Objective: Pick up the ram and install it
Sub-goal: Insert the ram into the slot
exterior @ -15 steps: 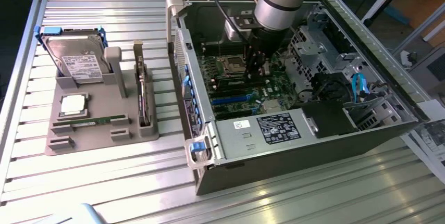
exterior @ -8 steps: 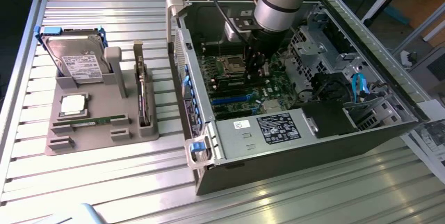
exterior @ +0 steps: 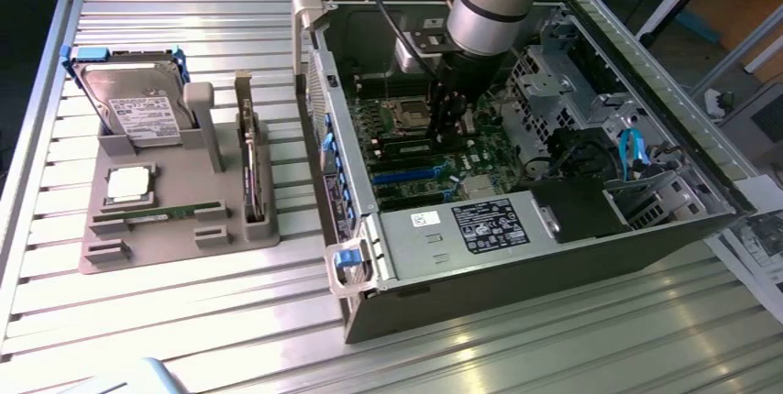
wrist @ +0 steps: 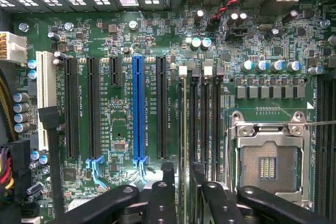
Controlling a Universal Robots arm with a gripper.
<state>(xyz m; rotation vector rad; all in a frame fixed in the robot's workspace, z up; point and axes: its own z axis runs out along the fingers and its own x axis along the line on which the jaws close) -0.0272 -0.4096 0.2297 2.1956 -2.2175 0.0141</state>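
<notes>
One arm [exterior: 496, 0], claw [wrist: 183, 176] down over motherboard [exterior: 416, 151]

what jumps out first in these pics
The open computer case dominates the table, with the arm's gripper inside it, over the green motherboard near the empty processor socket. On the exterior view's left, a gray holder carries a hard drive, a silver processor and a green ram stick.
</notes>
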